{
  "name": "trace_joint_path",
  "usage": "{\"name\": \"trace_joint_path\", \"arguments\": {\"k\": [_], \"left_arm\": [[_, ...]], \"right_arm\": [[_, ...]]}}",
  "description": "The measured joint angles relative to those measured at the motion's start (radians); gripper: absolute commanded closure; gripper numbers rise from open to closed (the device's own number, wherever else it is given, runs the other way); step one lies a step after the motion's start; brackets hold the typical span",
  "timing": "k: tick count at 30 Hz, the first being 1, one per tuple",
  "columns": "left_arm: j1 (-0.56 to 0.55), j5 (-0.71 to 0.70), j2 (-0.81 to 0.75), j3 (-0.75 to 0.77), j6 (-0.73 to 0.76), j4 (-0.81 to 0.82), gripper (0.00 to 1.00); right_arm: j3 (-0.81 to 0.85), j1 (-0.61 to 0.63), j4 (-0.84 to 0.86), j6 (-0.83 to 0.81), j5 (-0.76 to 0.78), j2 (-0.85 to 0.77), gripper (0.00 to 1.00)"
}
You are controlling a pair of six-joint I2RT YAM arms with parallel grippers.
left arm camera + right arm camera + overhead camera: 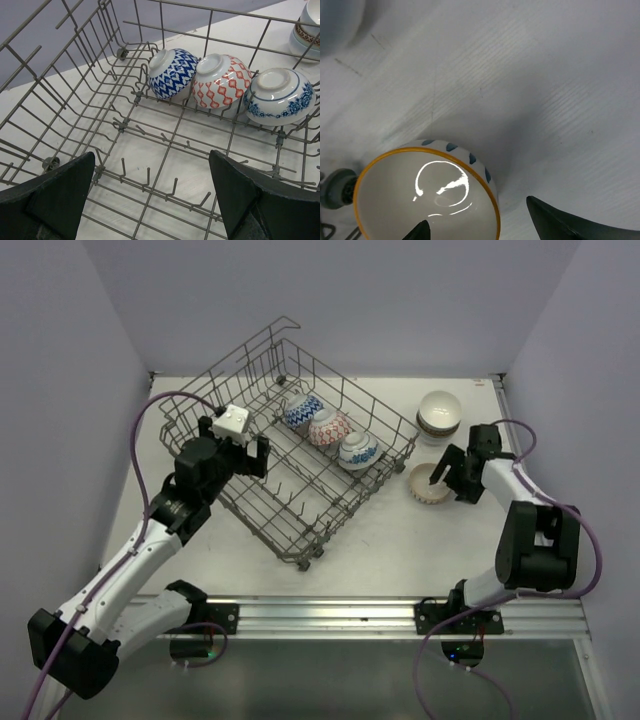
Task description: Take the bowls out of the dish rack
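The grey wire dish rack [260, 528] sits at an angle mid-table. Three patterned bowls lie on their sides in a row at its far right: blue zigzag [172, 73], red [221, 81] and blue floral [280, 96]. My left gripper [240, 452] hangs open over the rack's bare tines [148, 176], holding nothing. To the right of the rack an orange-rimmed bowl [425, 195] stands upright on the table [420, 486]. My right gripper [475, 210] is open astride its rim, with one finger inside the bowl and one outside.
A stack of bowls [438, 415] stands on the table behind the right gripper and also shows in the left wrist view [307, 27]. A rack wheel [335, 187] sits close to the orange-rimmed bowl. Walls close in the table on three sides.
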Motion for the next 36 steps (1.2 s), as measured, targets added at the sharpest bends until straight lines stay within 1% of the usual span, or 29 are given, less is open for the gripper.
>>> {"name": "trace_joint_path", "arguments": {"k": [2,5,8,11,14,17,21,24,29,32,34,36], "left_arm": [[0.0,0.007,0.002,-0.002,0.014,0.002,0.0],[0.0,0.021,0.005,-0.005,0.025,0.003,0.0],[0.0,0.03,0.012,-0.005,0.032,0.005,0.0],[0.0,0.034,0.022,-0.011,0.032,0.008,0.0],[0.0,0.048,0.04,-0.02,0.032,0.007,0.0],[-0.003,0.071,0.064,-0.021,0.047,0.008,0.0],[-0.01,0.126,0.107,-0.01,0.092,0.012,0.0],[-0.013,0.155,0.219,0.096,0.138,-0.034,0.0],[-0.013,0.135,0.426,0.329,0.227,-0.063,0.0],[-0.013,0.113,0.548,0.437,0.306,-0.076,0.0],[-0.013,0.112,0.629,0.506,0.377,-0.115,0.01],[-0.013,0.105,0.694,0.538,0.448,-0.135,0.0]], "right_arm": [[0.022,0.0,-0.029,0.0,0.001,-0.04,0.14],[0.074,0.0,-0.067,-0.004,0.005,-0.13,0.14],[0.091,0.0,-0.064,-0.016,0.004,-0.261,0.15],[0.053,0.0,-0.03,-0.034,-0.004,-0.407,0.16],[-0.028,0.0,0.029,-0.043,-0.067,-0.539,0.17],[-0.073,0.0,0.06,-0.046,-0.138,-0.58,0.17],[-0.1,0.0,0.082,-0.049,-0.207,-0.578,0.17],[-0.114,0.002,0.11,-0.049,-0.24,-0.58,0.17],[-0.13,0.002,0.137,-0.042,-0.283,-0.589,0.17],[-0.132,0.005,0.144,-0.037,-0.296,-0.599,0.17],[-0.134,0.008,0.148,-0.035,-0.304,-0.607,0.17],[-0.134,0.017,0.151,-0.034,-0.308,-0.612,0.17]]}}
